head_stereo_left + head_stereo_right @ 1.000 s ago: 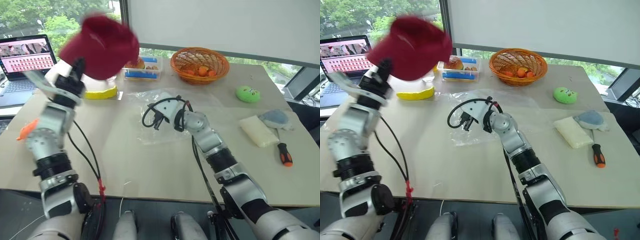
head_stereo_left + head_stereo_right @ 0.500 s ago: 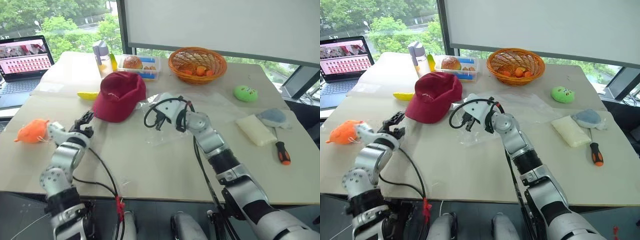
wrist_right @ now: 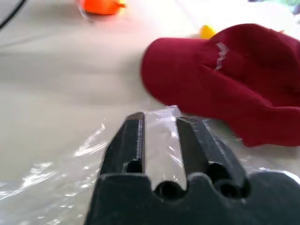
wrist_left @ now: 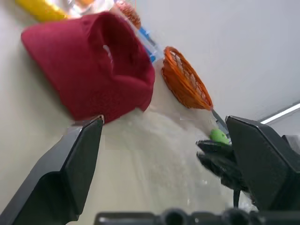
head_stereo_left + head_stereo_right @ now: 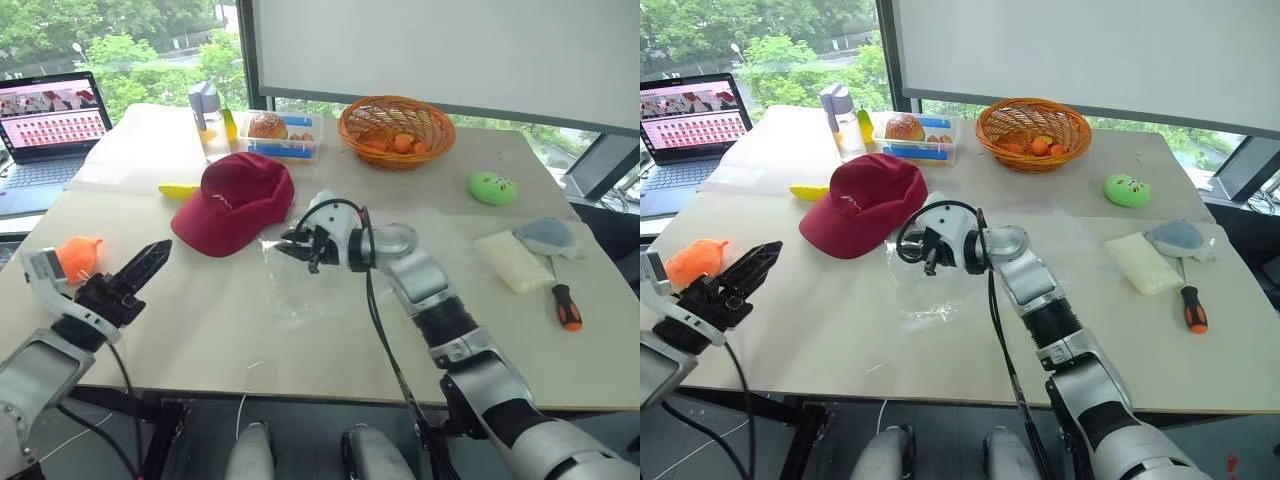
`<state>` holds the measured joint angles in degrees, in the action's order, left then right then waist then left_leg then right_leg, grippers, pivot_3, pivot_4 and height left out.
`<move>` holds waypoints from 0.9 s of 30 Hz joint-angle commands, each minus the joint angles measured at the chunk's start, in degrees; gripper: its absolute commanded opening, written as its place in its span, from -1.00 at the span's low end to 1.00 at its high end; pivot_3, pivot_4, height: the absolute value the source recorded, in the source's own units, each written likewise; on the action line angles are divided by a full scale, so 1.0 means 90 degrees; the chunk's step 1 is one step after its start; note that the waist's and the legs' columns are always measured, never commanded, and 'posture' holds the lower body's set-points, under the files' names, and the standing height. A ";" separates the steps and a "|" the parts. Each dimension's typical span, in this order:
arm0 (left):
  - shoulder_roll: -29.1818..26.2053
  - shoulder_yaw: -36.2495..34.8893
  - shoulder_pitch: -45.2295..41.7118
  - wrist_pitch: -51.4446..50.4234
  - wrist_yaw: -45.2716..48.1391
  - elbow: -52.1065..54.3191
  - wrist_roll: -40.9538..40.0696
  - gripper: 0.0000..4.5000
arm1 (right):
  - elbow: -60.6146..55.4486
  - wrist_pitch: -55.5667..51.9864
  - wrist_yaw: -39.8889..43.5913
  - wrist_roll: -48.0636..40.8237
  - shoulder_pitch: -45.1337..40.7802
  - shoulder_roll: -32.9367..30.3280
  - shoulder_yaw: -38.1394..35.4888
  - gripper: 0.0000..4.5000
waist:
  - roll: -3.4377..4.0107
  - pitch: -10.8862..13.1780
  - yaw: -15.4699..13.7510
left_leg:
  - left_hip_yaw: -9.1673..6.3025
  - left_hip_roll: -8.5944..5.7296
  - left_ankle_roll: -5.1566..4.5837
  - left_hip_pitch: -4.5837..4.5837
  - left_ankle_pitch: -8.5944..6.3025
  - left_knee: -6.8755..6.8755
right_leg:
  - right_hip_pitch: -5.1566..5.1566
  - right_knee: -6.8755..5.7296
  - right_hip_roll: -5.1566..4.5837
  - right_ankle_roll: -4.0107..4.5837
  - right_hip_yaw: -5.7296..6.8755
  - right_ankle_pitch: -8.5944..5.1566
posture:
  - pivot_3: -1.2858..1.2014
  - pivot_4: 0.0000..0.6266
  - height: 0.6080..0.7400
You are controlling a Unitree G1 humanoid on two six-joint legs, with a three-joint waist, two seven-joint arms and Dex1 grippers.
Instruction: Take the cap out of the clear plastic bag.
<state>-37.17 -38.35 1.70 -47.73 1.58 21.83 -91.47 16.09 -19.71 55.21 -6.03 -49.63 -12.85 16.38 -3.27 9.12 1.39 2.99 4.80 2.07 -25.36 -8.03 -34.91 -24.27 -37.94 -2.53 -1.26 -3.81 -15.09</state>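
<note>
Toward the table's [image 5: 330,350] far left, the cap [image 5: 235,203] is lying outside the clear plastic bag [image 5: 330,262], the task judged finished; the left gripper [image 5: 135,280] is held released, the right gripper [image 3: 159,136] slightly parted, grasping nothing, with only withdrawal being called for next.

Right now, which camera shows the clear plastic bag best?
The right wrist view: the clear plastic bag lies crinkled just past the right gripper, beside the cap. Both eye views show it as faint film on the table; the left wrist view shows a blur.
</note>
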 commanded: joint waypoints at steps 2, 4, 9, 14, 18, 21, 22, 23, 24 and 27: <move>-0.0145 0.0395 -0.0334 0.0204 0.0494 0.0207 0.0458 1.00 | -0.1184 -0.1209 0.1020 -0.1003 0.0055 -0.0605 -0.0272 0.43 | 0.0001 0.0001 -0.0044 | 0.0004 0.0002 0.0000 0.0000 0.0000 0.0008 | -0.0006 0.0000 0.0001 0.0003 -0.0001 -0.0002 | 0.03 -0.52 0.96; -0.0170 0.0535 -0.0470 0.0272 0.0644 0.0205 0.0676 1.00 | -0.1639 -0.1948 0.1245 -0.1737 0.0126 -0.0753 -0.0590 0.72 | 0.0001 0.0001 -0.0056 | 0.0004 0.0003 0.0000 0.0000 0.0000 0.0010 | -0.0008 -0.0002 0.0004 0.0006 -0.0001 -0.0004 | 0.03 -0.52 0.96; -0.0026 0.0862 -0.0708 0.1366 0.0888 0.0293 0.2670 1.00 | -0.1387 -0.2209 -0.0235 -0.2634 -0.0087 -0.0357 -0.2323 0.99 | 0.0001 0.0000 -0.0031 | 0.0008 0.0004 0.0000 0.0003 0.0000 0.0007 | -0.0009 -0.0004 0.0005 0.0006 -0.0005 -0.0003 | 0.03 -0.52 0.96; 0.0684 0.1980 -0.1009 0.2496 -0.0059 -0.0024 0.5348 1.00 | -0.0789 -0.1416 -0.2159 -0.2129 0.0387 -0.0140 -0.3239 0.99 | 0.0002 -0.0003 -0.0121 | 0.0011 -0.0001 0.0003 0.0004 -0.0002 0.0008 | 0.0005 0.0020 -0.0001 0.0004 -0.0005 -0.0002 | 0.03 -0.52 0.96; 0.1324 0.2487 -0.1023 0.2971 -0.0433 -0.0339 0.6572 1.00 | -0.0902 -0.0473 -0.3287 -0.1441 0.1130 0.0071 -0.3284 0.99 | 0.0002 -0.0004 -0.0148 | 0.0013 -0.0002 -0.0032 -0.0028 0.0018 0.0005 | -0.0009 0.0035 -0.0001 -0.0015 -0.0012 0.0009 | 0.03 -0.52 0.96; 0.1741 0.2647 -0.0997 0.3450 -0.0463 -0.0683 0.7152 1.00 | -0.1119 0.0363 -0.3982 -0.0811 0.1886 0.0192 -0.3115 0.99 | 0.0004 -0.0004 -0.0114 | 0.0014 -0.0002 -0.0048 -0.0054 0.0029 0.0004 | -0.0038 0.0028 0.0001 -0.0019 -0.0016 0.0011 | 0.03 -0.52 0.96; 0.1809 0.2705 -0.1005 0.3641 -0.0402 -0.0831 0.7360 1.00 | -0.1181 0.0538 -0.4144 -0.0626 0.2123 0.0199 -0.3046 0.99 | 0.0004 -0.0004 -0.0090 | 0.0014 -0.0002 -0.0048 -0.0054 0.0029 0.0003 | -0.0039 0.0023 0.0002 -0.0019 -0.0017 0.0011 | 0.03 -0.52 0.96; 0.1851 0.2732 -0.1014 0.3773 -0.0340 -0.0936 0.7505 1.00 | -0.1213 0.0646 -0.4237 -0.0509 0.2263 0.0203 -0.2993 0.99 | 0.0005 -0.0004 -0.0071 | 0.0014 -0.0002 -0.0048 -0.0053 0.0029 0.0004 | -0.0039 0.0021 0.0003 -0.0019 -0.0018 0.0011 | 0.03 -0.52 0.96; 0.1871 0.2808 -0.1038 0.3955 -0.0252 -0.1080 0.7698 1.00 | -0.1229 0.0756 -0.4273 -0.0353 0.2435 0.0171 -0.2878 0.99 | 0.0005 -0.0004 -0.0049 | 0.0014 -0.0002 -0.0048 -0.0051 0.0029 0.0002 | -0.0039 0.0015 0.0003 -0.0019 -0.0019 0.0011 | 0.03 -0.52 0.96; 0.1974 0.2946 -0.1158 0.4247 -0.0125 -0.1385 0.8050 1.00 | -0.1142 0.1004 -0.4364 -0.0232 0.2646 0.0181 -0.2780 0.99 | 0.0007 -0.0003 -0.0013 | 0.0016 -0.0002 -0.0048 -0.0034 0.0029 -0.0001 | -0.0028 0.0013 0.0004 -0.0019 -0.0023 0.0012 | 0.03 -0.52 0.96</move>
<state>-19.73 -12.26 -7.14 -12.16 -0.23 9.55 -21.35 8.36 -13.82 16.61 -8.90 -25.03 -10.98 -9.12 -3.21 9.09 1.27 3.14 4.78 1.63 -25.57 -7.77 -34.92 -24.42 -37.81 -2.50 -1.44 -4.02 -14.97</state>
